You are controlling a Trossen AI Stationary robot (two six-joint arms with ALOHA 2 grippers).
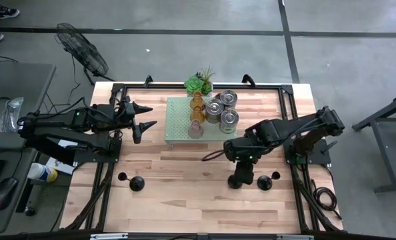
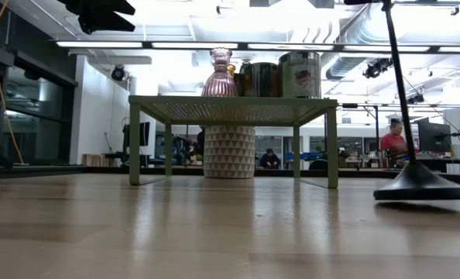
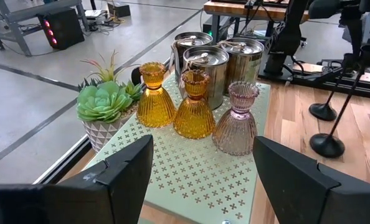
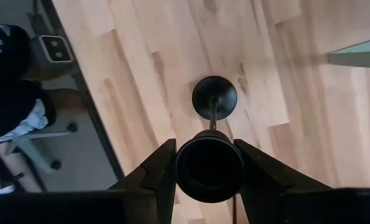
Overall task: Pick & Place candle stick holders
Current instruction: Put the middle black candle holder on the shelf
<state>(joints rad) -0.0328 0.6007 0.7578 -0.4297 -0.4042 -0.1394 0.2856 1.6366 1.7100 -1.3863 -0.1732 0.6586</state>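
Right gripper [image 4: 210, 163] is clamped on the cup at the top of a black candle stick holder [image 4: 214, 96], stem hanging straight down to its round base just off the wooden table [image 1: 185, 187], out in front of the pale green stand [image 1: 178, 123]. The wrist view looks right down the stem; the low view only catches the base [image 2: 423, 184] and thin stem. Left gripper [image 1: 143, 118] hangs beside the stand, fingers spread wide, pointed at two amber glass holders [image 3: 194, 106], a pink one [image 3: 237, 119] and three silvery cans [image 3: 241, 61] on top. Succulent pot [image 3: 104, 102] sits just behind the stand. Room behind looks like an open office, a person at a desk way back.
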